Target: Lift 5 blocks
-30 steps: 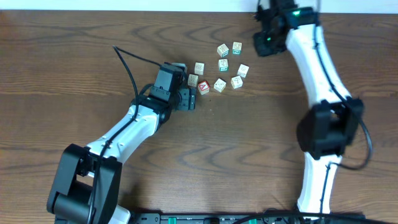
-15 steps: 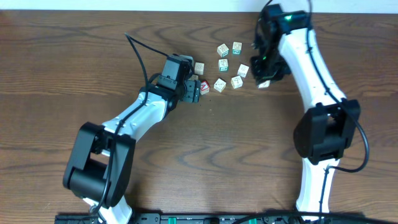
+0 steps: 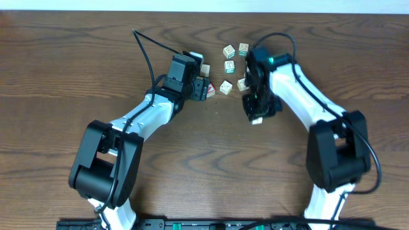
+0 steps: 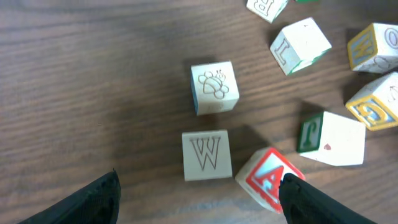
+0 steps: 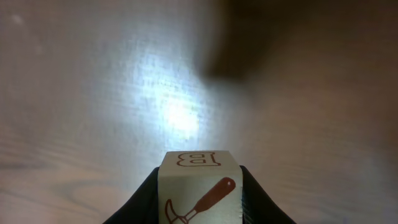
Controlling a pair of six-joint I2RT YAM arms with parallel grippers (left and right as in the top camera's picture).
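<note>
Several pale wooden blocks lie in a loose cluster at the table's back middle. My right gripper hangs just in front of the cluster, shut on a block that bears a brown "B" and a hammer picture; its pale end pokes out below the fingers. My left gripper stands open at the cluster's left side. A "W" block shows between its fingertips, and a bee block sits beyond that. The right fingertip overlaps the red "A" cube in the left wrist view.
More blocks lie to the right in the left wrist view, among them a green "T" block and a yellow-edged one. The dark wooden table spreads bare around the cluster. The left arm's black cable arcs over the table.
My right arm has swung from the back right edge down to the front of the cluster, carrying its block. My left gripper has edged closer to the blocks, still open.
</note>
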